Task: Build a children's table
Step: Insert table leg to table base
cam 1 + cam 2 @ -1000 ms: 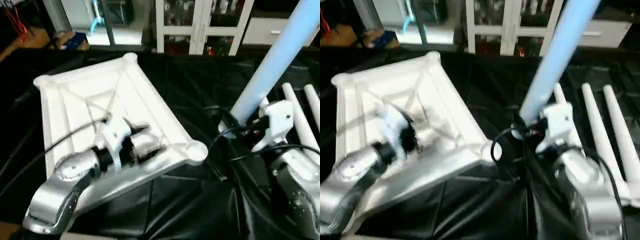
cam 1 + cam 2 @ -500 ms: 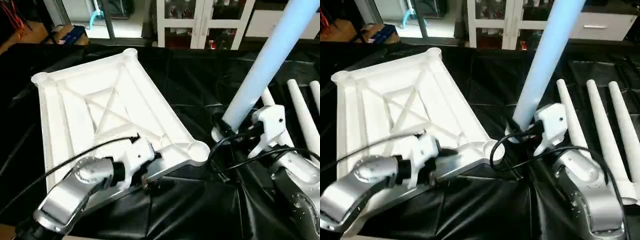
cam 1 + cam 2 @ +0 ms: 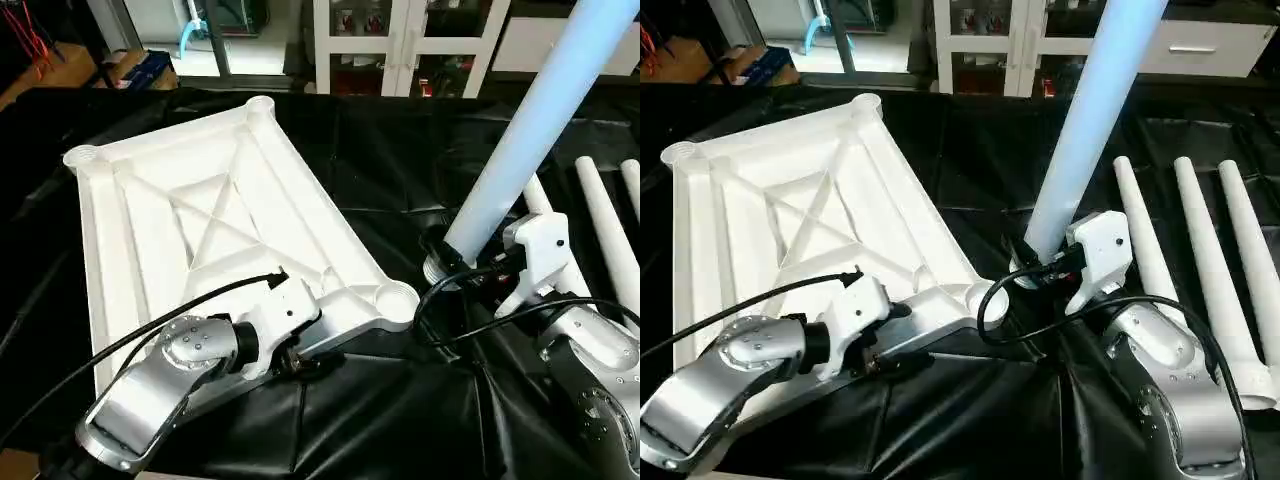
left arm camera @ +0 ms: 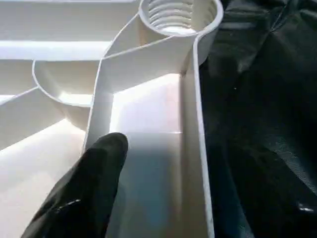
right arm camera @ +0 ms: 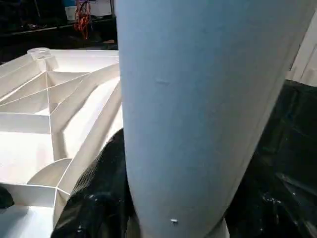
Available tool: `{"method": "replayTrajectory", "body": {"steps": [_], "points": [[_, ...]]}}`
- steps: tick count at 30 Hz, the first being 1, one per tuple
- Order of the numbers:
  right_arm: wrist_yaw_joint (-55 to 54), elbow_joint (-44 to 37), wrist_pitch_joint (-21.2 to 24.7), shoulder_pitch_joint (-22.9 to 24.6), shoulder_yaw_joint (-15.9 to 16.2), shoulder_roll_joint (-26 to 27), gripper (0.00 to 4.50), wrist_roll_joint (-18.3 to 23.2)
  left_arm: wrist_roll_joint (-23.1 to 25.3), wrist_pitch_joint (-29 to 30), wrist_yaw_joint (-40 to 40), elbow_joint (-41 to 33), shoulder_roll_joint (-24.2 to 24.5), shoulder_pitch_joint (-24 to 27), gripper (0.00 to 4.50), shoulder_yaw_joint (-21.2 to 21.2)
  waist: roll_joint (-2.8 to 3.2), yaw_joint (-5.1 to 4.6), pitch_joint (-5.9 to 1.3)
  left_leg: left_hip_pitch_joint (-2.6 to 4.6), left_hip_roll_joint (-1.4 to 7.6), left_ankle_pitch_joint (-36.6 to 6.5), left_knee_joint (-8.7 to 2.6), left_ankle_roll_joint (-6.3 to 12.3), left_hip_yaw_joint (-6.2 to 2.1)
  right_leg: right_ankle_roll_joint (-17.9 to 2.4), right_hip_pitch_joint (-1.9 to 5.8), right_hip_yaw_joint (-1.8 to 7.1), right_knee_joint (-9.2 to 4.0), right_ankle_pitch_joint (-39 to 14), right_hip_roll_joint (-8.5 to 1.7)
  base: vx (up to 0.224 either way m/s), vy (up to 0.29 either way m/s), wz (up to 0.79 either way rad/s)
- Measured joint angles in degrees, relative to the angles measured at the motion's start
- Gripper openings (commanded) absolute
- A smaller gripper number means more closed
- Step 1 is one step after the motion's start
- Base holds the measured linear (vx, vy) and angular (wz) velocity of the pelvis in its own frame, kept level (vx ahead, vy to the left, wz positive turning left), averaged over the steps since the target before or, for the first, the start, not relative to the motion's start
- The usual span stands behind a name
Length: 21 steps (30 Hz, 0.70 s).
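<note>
the right gripper (image 3: 470, 268) is clamped on a leg (image 3: 530, 140), long axis tilted up and away from it, thick end low. the open socket (image 3: 395, 298) lies just beside that end, toward the left arm. the left gripper (image 3: 290, 362) straddles the top (image 3: 200, 215) rim behind that socket, one finger (image 4: 84, 193) inside; whether it grips, i cannot tell. three legs (image 3: 1210, 270) lie on the right gripper's outer side.

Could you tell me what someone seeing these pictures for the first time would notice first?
Probably the long white leg that the right gripper holds up at a slant over the black sheet. Next, the big white table top lying ribbed side up on the left, with the left gripper at its near edge by a corner socket.
</note>
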Motion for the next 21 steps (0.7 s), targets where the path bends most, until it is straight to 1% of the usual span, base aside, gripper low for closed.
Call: {"method": "replayTrajectory", "body": {"steps": [4,5,6,7,8,9,10,11,13,14,16,18,19,20,21], "points": [[-0.4,0.0,-0.1,0.1,0.3,0.0,1.91,-0.1,0.5,1.3,0.1,-0.3,0.9,-0.1,3.23,-1.0,0.07,0.07,0.03,0.00,0.00,0.2,-0.24,0.22,0.01,0.0,-0.03,-0.03,-0.15,0.0,0.00,0.000,0.000,0.00],[-0.5,0.0,-0.1,0.1,0.3,0.1,1.91,-0.2,0.7,1.4,0.1,-0.6,1.2,-0.2,2.94,-1.3,0.08,0.10,0.04,0.00,0.00,0.2,-0.33,0.22,0.02,0.0,-0.03,-0.04,-0.21,0.0,0.00,0.000,0.000,0.00],[-0.6,0.0,-0.1,0.1,0.3,0.1,1.91,-0.2,0.9,1.4,0.1,-0.7,1.4,-0.3,2.94,-1.5,0.08,0.10,0.04,0.00,0.00,0.2,-0.37,0.22,0.02,0.0,-0.04,-0.05,-0.23,0.0,0.00,0.000,0.000,0.00],[-0.7,0.0,-0.1,0.1,0.3,0.1,1.91,-0.2,1.3,1.4,0.0,-0.8,1.7,-0.5,2.80,-1.8,0.08,0.12,0.04,0.00,0.00,0.2,-0.42,0.22,0.02,0.0,-0.05,-0.06,-0.25,0.0,0.00,0.000,0.000,0.00],[-0.7,0.0,-0.1,0.1,0.3,0.1,1.91,-0.5,1.8,1.4,-0.1,-0.8,1.8,-0.8,2.80,-2.1,0.09,0.12,0.04,0.00,0.00,0.2,-0.45,0.22,0.02,0.0,-0.06,-0.07,-0.27,0.0,0.00,0.000,0.000,0.00],[-0.8,0.0,-0.1,0.1,0.3,0.1,1.91,-0.7,2.3,0.8,-0.4,-0.8,2.0,-1.0,2.64,-2.5,0.10,0.15,0.05,-0.01,0.00,0.2,-0.47,0.23,0.03,0.0,-0.07,-0.07,-0.28,0.0,0.00,0.000,0.000,0.00],[-0.8,0.0,-0.2,0.1,0.3,0.1,1.91,-0.8,2.6,0.0,-0.6,-0.8,2.3,-1.0,2.64,-2.8,0.10,0.16,0.05,-0.01,0.00,0.2,-0.49,0.23,0.03,0.0,-0.07,-0.07,-0.31,0.0,0.00,0.000,0.000,0.00],[-0.9,0.0,-0.2,0.1,0.3,0.1,1.91,-1.0,3.3,-0.7,-0.6,-0.8,2.3,-1.0,2.49,-3.2,0.10,0.18,0.05,-0.02,0.00,0.2,-0.51,0.23,0.04,0.0,-0.07,-0.07,-0.33,0.0,0.00,0.000,0.000,0.00],[-0.9,0.0,-0.4,0.1,0.3,0.1,1.91,-1.2,4.6,-3.2,-0.6,-0.4,2.5,-1.2,2.45,-4.0,0.10,0.24,0.06,-0.03,0.00,0.2,-0.51,0.23,0.04,0.0,-0.07,-0.07,-0.37,0.0,0.00,0.000,0.000,0.00],[-1.0,0.0,-0.5,0.1,0.4,0.1,1.91,-1.2,5.6,-5.4,-0.5,0.5,2.6,-1.6,2.36,-4.7,0.09,0.27,0.07,-0.04,-0.01,0.2,-0.51,0.23,0.06,0.0,-0.07,-0.07,-0.37,0.0,0.00,0.000,0.000,0.00],[-1.0,0.0,-0.5,0.1,0.4,0.1,1.91,-1.2,6.5,-7.6,-0.6,1.4,2.9,-1.8,2.14,-5.5,0.07,0.21,0.10,-0.03,0.00,0.2,-0.51,0.23,0.06,0.0,-0.07,-0.06,-0.37,0.0,0.00,0.000,0.000,0.00],[-1.1,0.0,-0.5,0.1,0.4,0.1,1.91,-1.2,7.1,-10.1,-0.7,2.2,3.2,-2.0,2.03,-6.3,0.08,0.20,0.10,-0.03,0.00,0.2,-0.51,0.23,0.06,0.0,-0.07,-0.06,-0.37,0.0,0.00,0.000,0.000,0.00],[-1.1,0.0,-0.6,0.1,0.4,0.1,1.91,-1.2,7.4,-12.0,-0.9,3.1,3.3,-2.2,2.03,-6.6,0.09,0.20,0.11,-0.02,0.00,0.2,-0.51,0.22,0.06,0.0,-0.07,-0.06,-0.36,0.0,0.00,0.000,0.000,0.00],[-1.2,0.0,-0.6,0.1,0.4,0.2,1.91,-1.2,7.5,-13.7,-1.2,3.8,3.3,-2.3,1.86,-6.7,0.10,0.20,0.11,-0.02,0.00,0.2,-0.52,0.22,0.06,0.0,-0.08,-0.06,-0.36,0.0,0.00,0.000,0.000,0.00],[-1.2,0.0,-0.6,0.1,0.4,0.2,1.91,-1.2,8.2,-16.9,-1.7,5.2,3.3,-2.5,1.78,-6.8,0.11,0.20,0.13,-0.02,0.00,0.2,-0.53,0.22,0.06,0.0,-0.08,-0.06,-0.36,0.0,0.00,0.000,0.000,0.00]]}}
